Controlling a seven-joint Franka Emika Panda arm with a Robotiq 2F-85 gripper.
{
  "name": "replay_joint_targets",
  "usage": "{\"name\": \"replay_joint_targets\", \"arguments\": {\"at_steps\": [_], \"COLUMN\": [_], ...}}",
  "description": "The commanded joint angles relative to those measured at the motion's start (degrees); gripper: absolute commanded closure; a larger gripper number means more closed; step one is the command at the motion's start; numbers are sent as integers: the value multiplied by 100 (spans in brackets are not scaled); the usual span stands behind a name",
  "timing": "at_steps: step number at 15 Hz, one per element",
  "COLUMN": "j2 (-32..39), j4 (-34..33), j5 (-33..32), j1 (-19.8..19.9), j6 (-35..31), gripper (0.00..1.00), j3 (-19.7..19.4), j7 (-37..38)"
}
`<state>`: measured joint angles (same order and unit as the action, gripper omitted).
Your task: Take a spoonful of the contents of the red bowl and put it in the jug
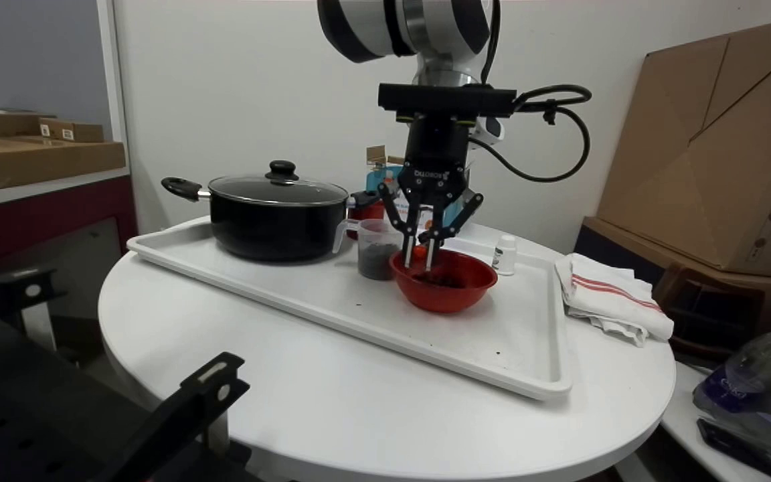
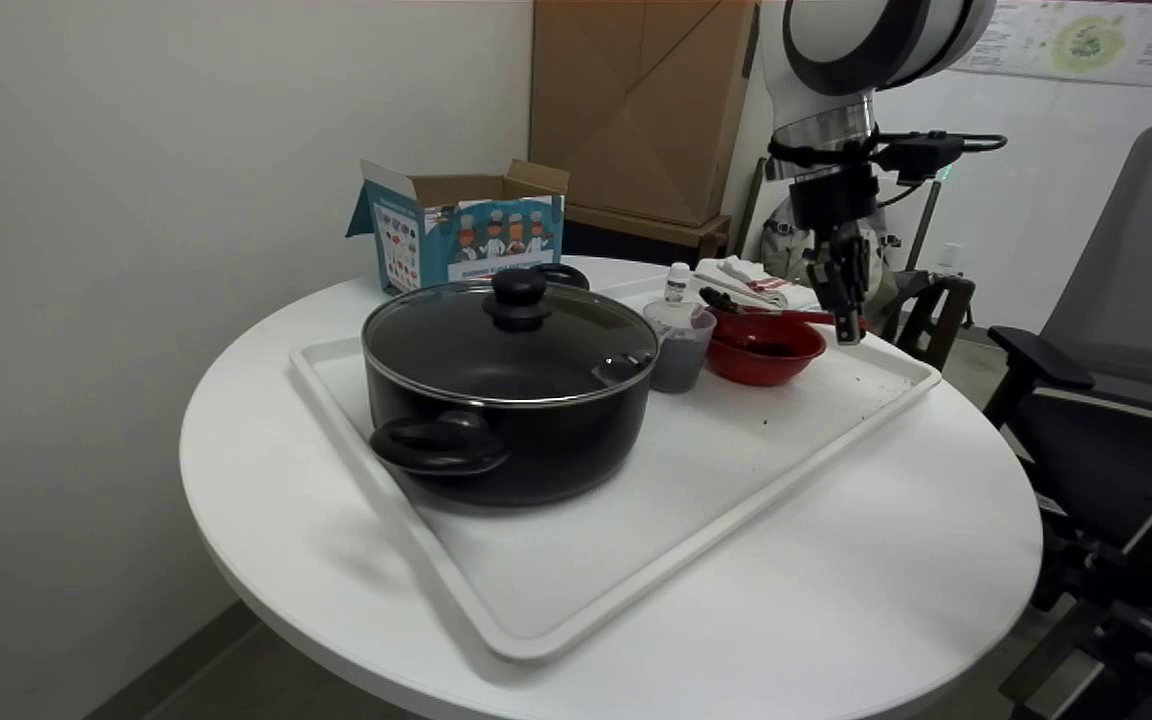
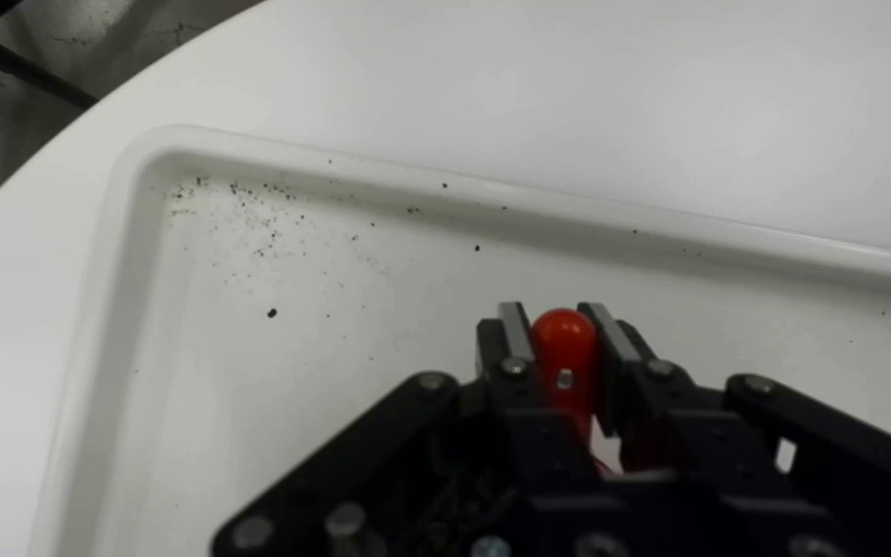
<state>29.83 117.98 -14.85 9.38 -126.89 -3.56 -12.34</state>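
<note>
The red bowl (image 1: 446,298) sits on the tray with dark contents inside; it also shows in an exterior view (image 2: 761,368). The jug (image 1: 377,258) is a small clear cup with a handle and dark grey contents, close beside the bowl (image 2: 678,362). My gripper (image 1: 419,262) is shut on the red handle of a spoon (image 2: 796,316), near its rounded end, seen between the fingers in the wrist view (image 3: 564,340). The spoon lies nearly level over the bowl. Its dark head, with dark matter on it, is near the bowl's jug side. Whether it touches the rim I cannot tell.
A black lidded pot (image 1: 278,224) stands on the white tray (image 2: 736,530) beside the jug. A small white bottle (image 1: 504,256) stands behind the bowl. A folded towel (image 1: 616,294) lies beside the tray. A teal box (image 2: 476,240) stands behind the pot. Dark specks dot the tray.
</note>
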Motion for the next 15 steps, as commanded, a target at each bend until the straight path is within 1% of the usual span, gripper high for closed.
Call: {"name": "replay_joint_targets", "arguments": {"at_steps": [1, 15], "j2": [-194, -177], "j4": [128, -53], "j5": [70, 4], "j1": [-111, -484], "j6": [-85, 7], "gripper": [91, 91], "j3": [37, 190], "j7": [-120, -80]}}
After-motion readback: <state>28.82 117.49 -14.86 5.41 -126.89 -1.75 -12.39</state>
